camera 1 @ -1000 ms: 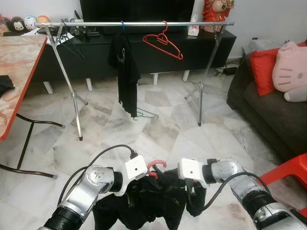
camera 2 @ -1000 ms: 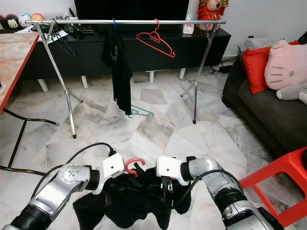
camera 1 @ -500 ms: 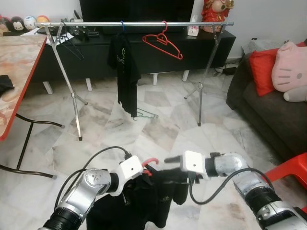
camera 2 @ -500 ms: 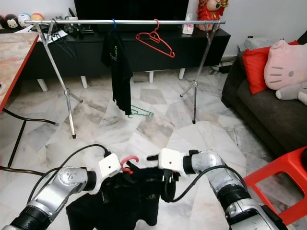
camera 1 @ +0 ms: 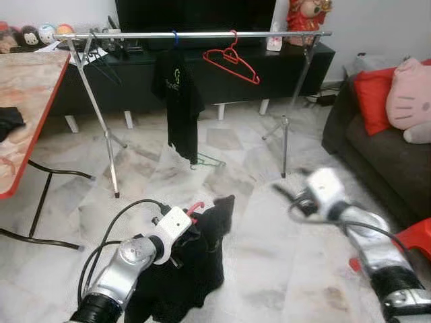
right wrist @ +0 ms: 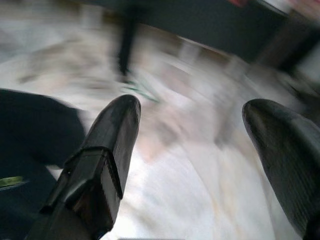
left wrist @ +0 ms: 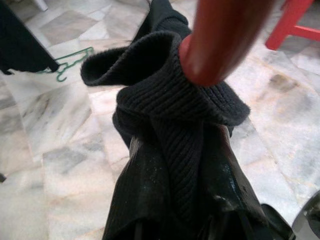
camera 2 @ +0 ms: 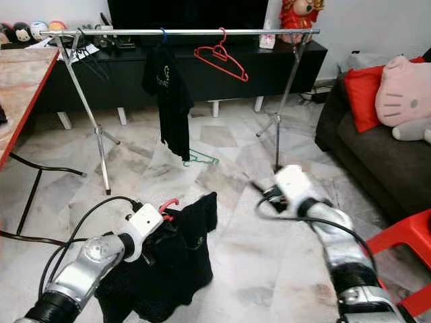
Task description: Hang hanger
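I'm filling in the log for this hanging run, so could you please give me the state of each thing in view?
Left gripper: shut on the red hanger.
Red hanger: carries the black garment, hook up.
Black garment: draped, hanging off the floor.
Right gripper: fingers open, empty.
Rail: standing, level.
Black T-shirt: hanging on rail.
Empty red hanger: hooked on rail, tilted.
Green hanger: lying on floor.

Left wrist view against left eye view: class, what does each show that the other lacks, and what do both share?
Left wrist view alone: the knit ribbing of the black garment's collar bunched around the red hanger hook. Left eye view alone: the clothes rail, a hung black shirt, the red sofa cushion and the right tool. Both: the green hanger lying on the marble floor.
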Available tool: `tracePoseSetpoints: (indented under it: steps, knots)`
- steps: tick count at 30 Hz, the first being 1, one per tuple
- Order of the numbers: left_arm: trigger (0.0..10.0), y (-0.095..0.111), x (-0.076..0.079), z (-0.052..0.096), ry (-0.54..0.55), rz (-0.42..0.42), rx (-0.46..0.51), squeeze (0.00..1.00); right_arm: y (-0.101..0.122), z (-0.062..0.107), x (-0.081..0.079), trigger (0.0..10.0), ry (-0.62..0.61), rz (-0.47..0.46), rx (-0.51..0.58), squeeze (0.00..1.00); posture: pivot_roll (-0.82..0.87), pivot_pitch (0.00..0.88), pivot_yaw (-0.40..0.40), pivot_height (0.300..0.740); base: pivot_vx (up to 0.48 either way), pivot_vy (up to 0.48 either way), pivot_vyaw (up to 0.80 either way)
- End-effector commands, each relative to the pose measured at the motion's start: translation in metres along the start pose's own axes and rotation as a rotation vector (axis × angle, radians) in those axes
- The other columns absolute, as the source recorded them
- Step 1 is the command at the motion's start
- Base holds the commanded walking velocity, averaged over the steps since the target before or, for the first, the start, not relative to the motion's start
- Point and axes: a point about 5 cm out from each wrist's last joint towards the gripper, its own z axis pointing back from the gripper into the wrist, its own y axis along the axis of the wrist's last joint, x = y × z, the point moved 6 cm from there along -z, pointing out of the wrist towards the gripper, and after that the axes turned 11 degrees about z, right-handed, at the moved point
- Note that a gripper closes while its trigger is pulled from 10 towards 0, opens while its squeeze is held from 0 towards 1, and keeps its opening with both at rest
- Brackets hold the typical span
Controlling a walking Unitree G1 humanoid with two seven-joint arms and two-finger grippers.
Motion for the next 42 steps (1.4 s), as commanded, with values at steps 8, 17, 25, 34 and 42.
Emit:
tracePoseSetpoints:
  steps: [8, 17, 25, 34, 42]
  knots:
    - [10.0, 0.030, -0.025, 0.004, 0.171, 0.021, 0.149, 0.00, -0.118, 0.066, 0.044, 10.0, -0.413, -0.197, -0.399, 0.00, -0.09, 0.000, -0.012, 0.740, 0.000, 0.000, 0.00]
    - [10.0, 0.035, -0.045, 0.022, 0.320, 0.132, 0.252, 0.00, -0.224, 0.156, -0.046, 10.0, -0.369, -0.314, -0.881, 0.00, -0.07, 0.000, 0.003, 0.740, 0.000, 0.000, 0.00]
    - [10.0, 0.023, -0.052, 0.031, 0.384, 0.226, 0.244, 0.00, -0.247, 0.197, -0.128, 10.0, -0.098, -0.136, -1.066, 0.00, -0.04, 0.000, 0.002, 0.740, 0.062, 0.000, 0.00]
    - [10.0, 0.035, -0.050, 0.024, 0.356, 0.195, 0.258, 0.00, -0.233, 0.183, -0.176, 10.0, 0.155, 0.035, -1.028, 0.00, -0.07, 0.000, 0.023, 0.740, 0.398, 0.000, 0.00]
    - [10.0, 0.031, -0.046, 0.023, 0.354, 0.204, 0.249, 0.00, -0.222, 0.169, -0.190, 10.0, 0.261, 0.087, -0.959, 0.00, -0.07, 0.000, 0.025, 0.740, 0.478, 0.000, 0.00]
